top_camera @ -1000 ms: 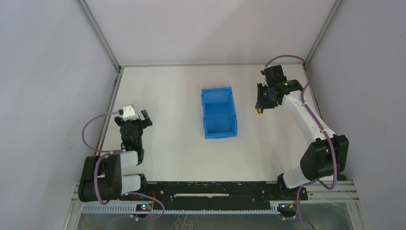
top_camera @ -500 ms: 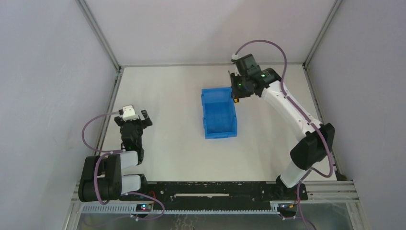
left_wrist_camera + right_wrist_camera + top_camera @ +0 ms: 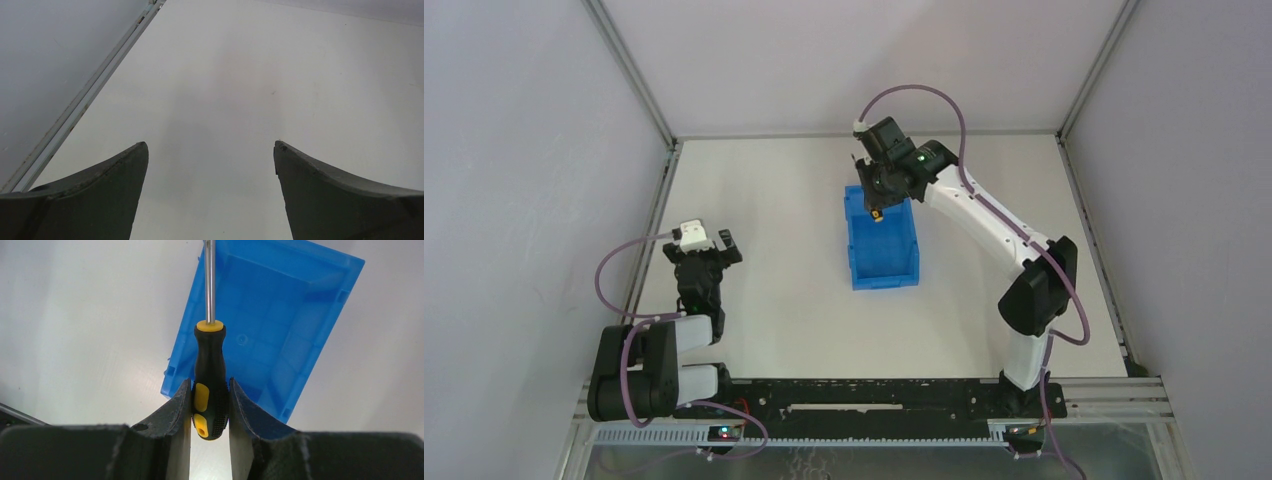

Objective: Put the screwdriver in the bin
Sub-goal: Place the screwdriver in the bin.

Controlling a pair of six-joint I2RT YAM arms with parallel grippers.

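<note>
The blue bin (image 3: 884, 245) lies on the white table near the middle. My right gripper (image 3: 876, 200) hangs over the bin's far end and is shut on the screwdriver (image 3: 876, 213). In the right wrist view the black-and-yellow handle (image 3: 209, 385) is pinched between the two fingers, and the thin metal shaft points away over the bin (image 3: 280, 315) below. My left gripper (image 3: 705, 252) is open and empty at the left of the table; in the left wrist view its fingers (image 3: 115, 190) stand wide apart over bare table.
Metal frame rails (image 3: 629, 70) and grey walls enclose the table on three sides. The rail along the table's left edge (image 3: 85, 100) runs close beside the left gripper.
My right arm has swung left with the screwdriver, from right of the bin to above the bin's far end. The left arm has not moved.
</note>
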